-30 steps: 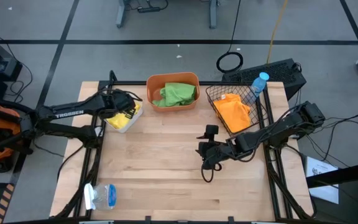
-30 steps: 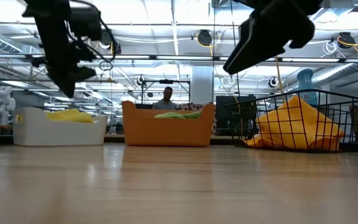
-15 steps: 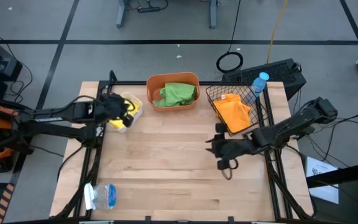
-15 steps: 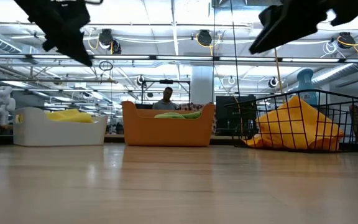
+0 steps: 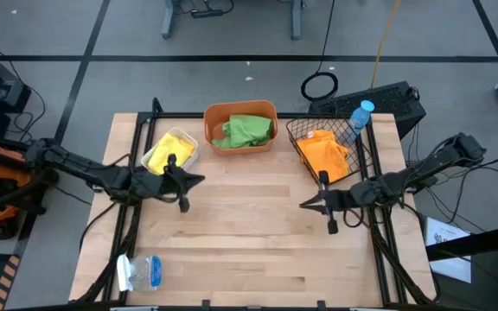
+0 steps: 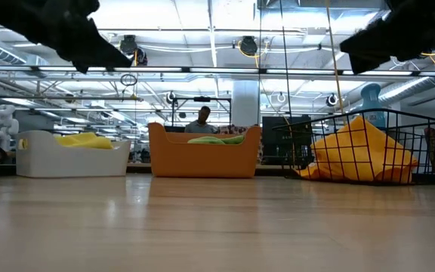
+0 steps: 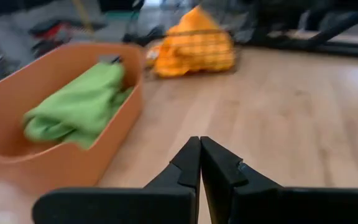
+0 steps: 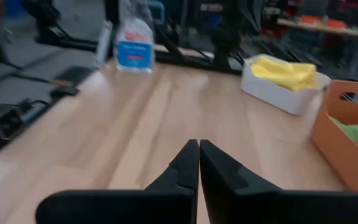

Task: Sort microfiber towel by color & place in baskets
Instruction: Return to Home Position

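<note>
Sorting looks done to me: all 3 colours are in their baskets and no towel is loose on the bench (image 5: 249, 233). The left gripper (image 5: 197, 179) has its fingers (image 7: 188, 163) pressed together with nothing between them. Same for the right gripper (image 5: 304, 206), fingers (image 8: 188, 163) closed and empty. The yellow towels (image 5: 170, 148) sit in the white tub (image 5: 148, 162) just beside the left fingers. The green towels (image 5: 247, 130) in the orange tub (image 5: 240, 106) are ahead of them, off to one side. The orange towels (image 5: 325, 154) fill the wire basket (image 5: 301, 138) just beside the right fingers.

The risk now is mostly the trip home. The right arm runs close beside the wire basket, so a sloppy swing could clip its rim and shove it, maybe into the bottle (image 5: 361, 115) on the far side from the fingers. From low down I can't tell if an orange corner pokes through the mesh. If it does, it could snag.
</note>
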Controlling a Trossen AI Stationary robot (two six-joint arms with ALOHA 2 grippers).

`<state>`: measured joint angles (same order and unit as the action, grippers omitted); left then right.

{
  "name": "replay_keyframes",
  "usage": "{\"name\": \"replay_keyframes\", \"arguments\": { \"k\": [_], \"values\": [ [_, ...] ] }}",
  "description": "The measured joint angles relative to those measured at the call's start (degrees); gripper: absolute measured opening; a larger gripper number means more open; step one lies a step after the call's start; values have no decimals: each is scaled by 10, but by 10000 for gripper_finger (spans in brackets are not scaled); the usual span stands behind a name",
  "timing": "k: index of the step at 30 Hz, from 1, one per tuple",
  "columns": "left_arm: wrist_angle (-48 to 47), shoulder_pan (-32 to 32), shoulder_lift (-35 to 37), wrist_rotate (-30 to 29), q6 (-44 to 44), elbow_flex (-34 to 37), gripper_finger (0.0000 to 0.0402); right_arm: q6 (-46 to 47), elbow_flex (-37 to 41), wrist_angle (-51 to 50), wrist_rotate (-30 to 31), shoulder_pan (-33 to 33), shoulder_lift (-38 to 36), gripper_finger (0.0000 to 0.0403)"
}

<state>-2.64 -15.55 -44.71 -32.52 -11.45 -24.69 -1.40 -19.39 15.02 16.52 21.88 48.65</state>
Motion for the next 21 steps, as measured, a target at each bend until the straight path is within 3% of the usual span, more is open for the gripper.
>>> {"name": "replay_keyframes", "arguments": {
  "k": [5, 21],
  "values": [
    [109, -42, 5, 1, 52, 53, 15, -3, 65, 81, -27, -1, -34, 2],
    [161, -84, 82, 8, 63, 144, 15, 22, 116, 103, -79, -1, -42, 1]
  ]
}}
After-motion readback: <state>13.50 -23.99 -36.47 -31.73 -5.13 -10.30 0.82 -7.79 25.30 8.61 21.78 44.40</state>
